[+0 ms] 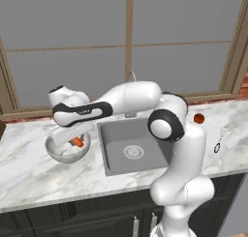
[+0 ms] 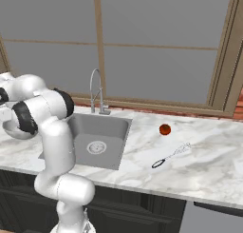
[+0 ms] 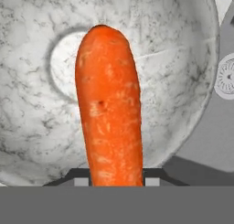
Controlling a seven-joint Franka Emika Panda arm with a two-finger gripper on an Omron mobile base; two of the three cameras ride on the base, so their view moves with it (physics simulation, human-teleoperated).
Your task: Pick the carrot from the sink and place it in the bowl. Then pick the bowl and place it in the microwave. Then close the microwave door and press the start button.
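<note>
While the gripper hung over the bowl, its two dark tips were clamped on the carrot, one at each side of its base. The carrot was bright orange, stubby and round-ended, its skin flecked with paler streaks, and it pointed straight out from the fingers into the mottled grey-white hollow. Beyond the bowl's rim, off to the gripper's side, lay the grey sink with its round drain.
</note>
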